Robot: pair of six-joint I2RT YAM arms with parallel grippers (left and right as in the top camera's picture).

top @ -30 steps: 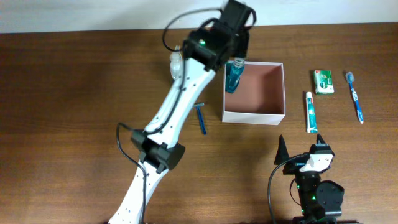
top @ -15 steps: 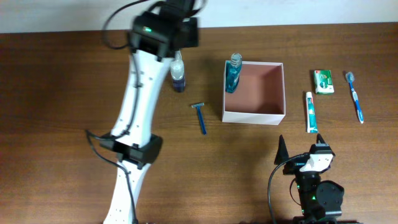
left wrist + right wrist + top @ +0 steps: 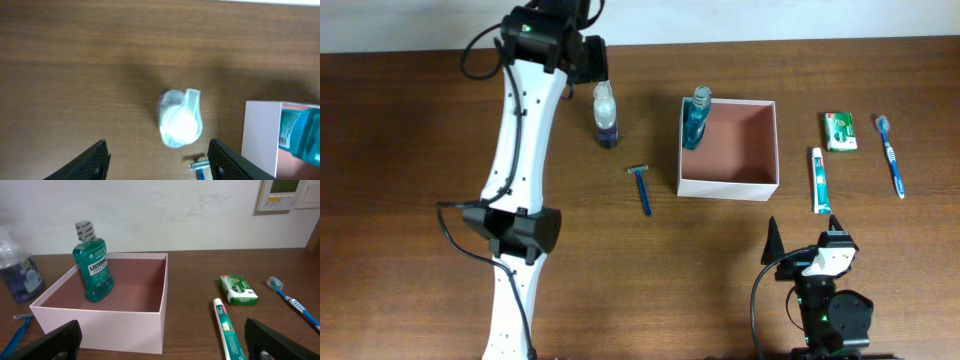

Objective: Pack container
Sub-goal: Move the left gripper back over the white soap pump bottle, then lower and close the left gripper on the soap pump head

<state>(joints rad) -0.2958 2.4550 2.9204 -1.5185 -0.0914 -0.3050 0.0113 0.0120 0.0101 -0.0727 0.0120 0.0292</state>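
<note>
The container (image 3: 730, 185), a white-walled square box with a pinkish-brown inside, stands right of centre. A teal mouthwash bottle (image 3: 696, 118) stands upright in its far left corner. My left gripper (image 3: 590, 60) hovers at the back of the table, just left of a clear pump bottle (image 3: 606, 115). In the left wrist view that pump bottle (image 3: 180, 119) lies just ahead of the left gripper (image 3: 162, 162), which is open and holds nothing. My right gripper (image 3: 810, 250) rests open near the front edge, facing the container (image 3: 100, 315) and the mouthwash bottle (image 3: 94, 267).
A blue razor (image 3: 642, 187) lies left of the container. To its right lie a toothpaste tube (image 3: 819, 180), a small green packet (image 3: 839, 131) and a blue toothbrush (image 3: 892, 155). The left arm's white links cross the table's left side.
My left arm has swung left from over the container to the pump bottle, with its jaws now wider. The mouthwash bottle stays in the container. The right arm has not moved.
</note>
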